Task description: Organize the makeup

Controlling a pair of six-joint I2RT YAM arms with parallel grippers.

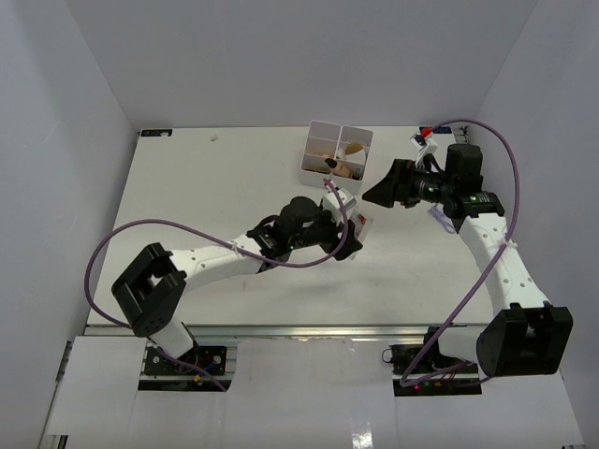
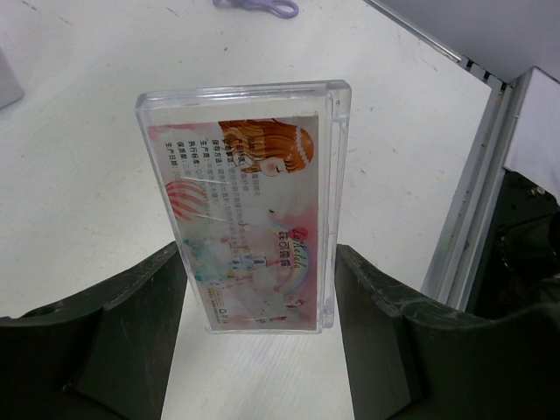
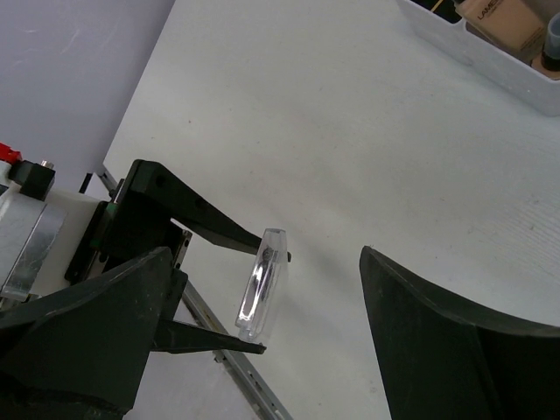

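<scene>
White desk seen from above, with a white box of compartments at its far edge, some of them holding makeup. My left arm reaches to the middle of the desk. My right arm bends in from the right, and the two nearly meet just short of the box.

The left jaws grip a flat pink packet in a clear case by its long sides, apparently lifted off the desk. The right jaws stand wide and empty, facing it.

I judge that the step in hand is carrying this packet to the box, or handing it across. Next I must either bring it over a free compartment or close the right jaws on its free end.

The left wrist view shows the packet's printed face. The right wrist view shows it only as a thin clear edge, plus a tan bottle in the box corner, which the top view shows too small to make out.
</scene>
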